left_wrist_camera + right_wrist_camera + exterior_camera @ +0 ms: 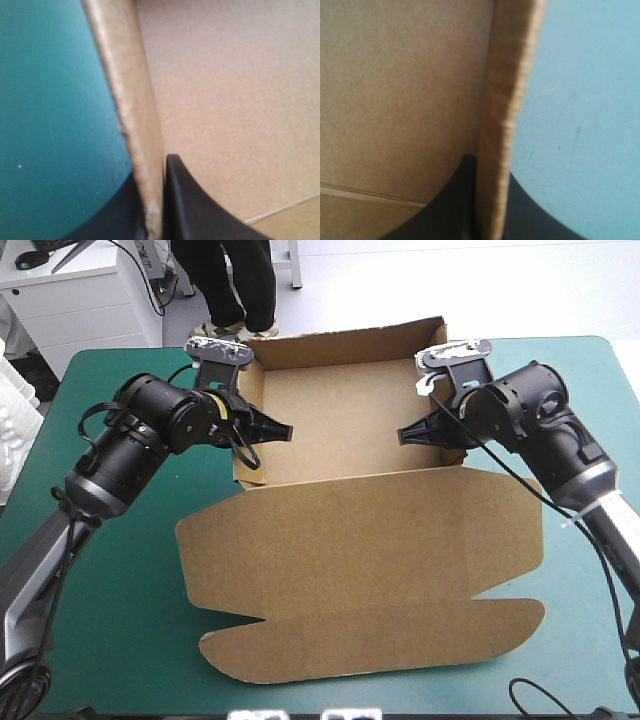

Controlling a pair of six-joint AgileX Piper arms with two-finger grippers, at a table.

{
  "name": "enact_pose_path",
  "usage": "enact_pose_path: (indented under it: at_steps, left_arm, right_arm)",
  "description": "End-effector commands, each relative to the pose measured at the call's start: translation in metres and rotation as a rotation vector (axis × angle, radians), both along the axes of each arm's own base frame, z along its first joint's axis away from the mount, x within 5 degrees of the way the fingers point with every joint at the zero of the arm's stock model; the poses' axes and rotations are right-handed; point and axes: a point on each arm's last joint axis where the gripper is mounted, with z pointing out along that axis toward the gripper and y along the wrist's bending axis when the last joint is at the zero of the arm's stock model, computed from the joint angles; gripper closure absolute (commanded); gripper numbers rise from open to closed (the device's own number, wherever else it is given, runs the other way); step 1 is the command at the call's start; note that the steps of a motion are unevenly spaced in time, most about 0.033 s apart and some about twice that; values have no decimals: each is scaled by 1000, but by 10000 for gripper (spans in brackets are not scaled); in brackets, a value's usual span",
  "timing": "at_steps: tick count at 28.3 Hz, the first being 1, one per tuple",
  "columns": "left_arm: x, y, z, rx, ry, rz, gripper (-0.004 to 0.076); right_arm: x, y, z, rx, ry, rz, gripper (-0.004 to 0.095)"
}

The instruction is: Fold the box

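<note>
Our left pincer (pixel 268 430) is clenched on the left side wall (pixel 134 115) of the brown box (pixel 350 410), with one black finger inside the tray and the other outside, over the teal-green cover (pixel 50 125). Our right pincer (pixel 415 436) grips the opposite wall (pixel 505 110) the same way. The box is held up in the air as an open tray near the counter's (pixel 110 630) far edge, midway between its side edges. Only the high view shows the lid (pixel 360 570) open toward the near edge. The wrist views show just board, a crease (pixel 280 211) and bare cover.
</note>
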Motion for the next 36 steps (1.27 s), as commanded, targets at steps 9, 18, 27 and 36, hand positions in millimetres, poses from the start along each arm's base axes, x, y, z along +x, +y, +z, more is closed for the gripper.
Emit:
enact_pose_path:
  at_steps: [9, 18, 27, 36]
  left_arm:
    - [17, -8, -19, 170, 31, -81, 729]
    - [37, -20, -67, 237, 131, -107, 729]
    - [54, -22, -99, 235, 175, -107, 727]
    - [67, -13, -126, 169, 312, -122, 727]
  right_arm:
    - [27, 3, -33, 24, 167, 54, 927]
    - [50, -3, -66, -10, 282, 25, 927]
    - [64, 2, -87, -24, 311, 27, 927]
    - [73, 8, -109, -12, 370, 27, 927]
